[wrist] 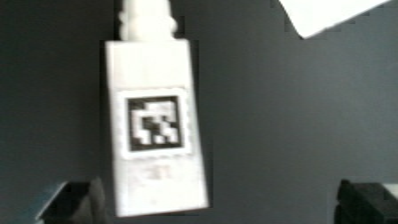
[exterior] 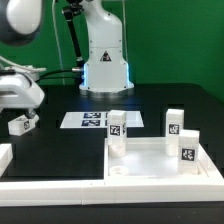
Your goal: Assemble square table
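Note:
The white square table top [exterior: 150,172] lies with its rim up at the exterior view's right front. Three white tagged legs stand on it: one at its back left corner [exterior: 117,126], one at the back right [exterior: 174,122], one at the right [exterior: 189,150]. A fourth tagged leg [exterior: 20,124] lies alone on the black table at the exterior view's left. My gripper [exterior: 24,106] hangs just above it, open. In the wrist view the leg [wrist: 151,125] lies lengthwise between the open fingers [wrist: 64,204], nearer one finger, with nothing gripped.
The marker board [exterior: 92,120] lies flat in the middle in front of the robot base [exterior: 105,60]. White border rails run along the front [exterior: 60,186] and left [exterior: 4,158]. A white corner [wrist: 347,15] shows in the wrist view.

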`<control>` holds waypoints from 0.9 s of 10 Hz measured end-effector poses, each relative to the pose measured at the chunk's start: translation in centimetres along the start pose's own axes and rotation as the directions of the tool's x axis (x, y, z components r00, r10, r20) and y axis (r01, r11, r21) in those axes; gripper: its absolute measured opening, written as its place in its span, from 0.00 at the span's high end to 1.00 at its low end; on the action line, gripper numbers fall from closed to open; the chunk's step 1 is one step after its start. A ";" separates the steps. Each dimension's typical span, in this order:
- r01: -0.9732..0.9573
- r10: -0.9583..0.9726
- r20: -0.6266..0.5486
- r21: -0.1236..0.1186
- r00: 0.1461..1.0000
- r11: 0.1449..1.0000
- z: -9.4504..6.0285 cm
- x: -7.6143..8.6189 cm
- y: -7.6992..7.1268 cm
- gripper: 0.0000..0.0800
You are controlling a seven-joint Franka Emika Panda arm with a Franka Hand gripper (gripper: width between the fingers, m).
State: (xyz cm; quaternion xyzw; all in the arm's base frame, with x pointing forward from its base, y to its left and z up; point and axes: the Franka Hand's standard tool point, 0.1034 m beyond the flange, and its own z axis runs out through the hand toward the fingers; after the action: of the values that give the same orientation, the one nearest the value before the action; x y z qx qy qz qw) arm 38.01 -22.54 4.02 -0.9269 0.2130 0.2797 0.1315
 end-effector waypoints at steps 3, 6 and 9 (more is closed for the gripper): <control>-0.016 0.012 0.164 0.024 0.986 1.000 0.0 0.7 0.5 0.19; -0.016 0.013 0.157 0.019 0.988 1.000 0.2 0.9 0.5 0.19; -0.078 0.056 0.284 0.066 0.957 0.995 2.7 -0.8 1.3 0.19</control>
State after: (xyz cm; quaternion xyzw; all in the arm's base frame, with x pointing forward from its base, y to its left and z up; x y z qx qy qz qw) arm 35.57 -22.46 2.15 -0.8642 0.2337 0.4049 0.1862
